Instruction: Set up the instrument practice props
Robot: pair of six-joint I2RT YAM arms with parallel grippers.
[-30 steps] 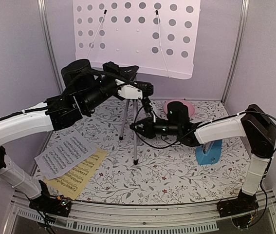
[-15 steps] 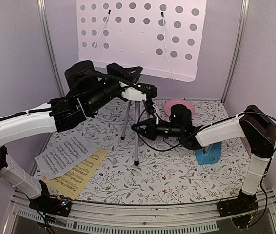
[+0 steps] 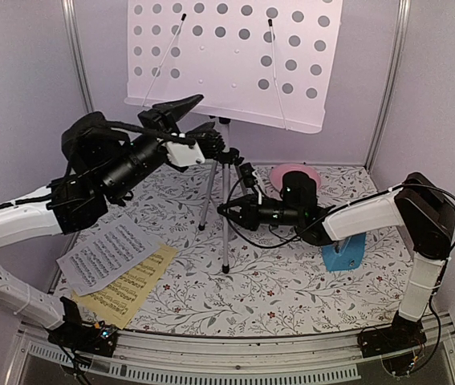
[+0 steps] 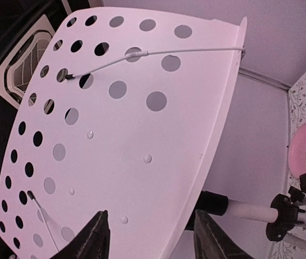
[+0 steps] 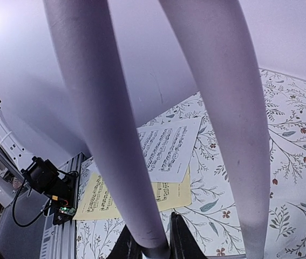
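Silver tripod music stand with perforated pale desk (image 3: 211, 64): right gripper (image 5: 148, 245) pinches a leg (image 5: 115, 135), left gripper (image 4: 153, 240) spread, empty; tugging could topple it.

music stand (image 3: 235, 64) centre back, metronome (image 3: 344, 253) right, plate (image 3: 287, 170) behind, top sheet (image 3: 103, 253) overlapping bottom sheet (image 3: 135, 289) front left

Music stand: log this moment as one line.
music stand: standing | left gripper: open, free | right gripper: shut on leg | white sheet, yellow sheet: on table
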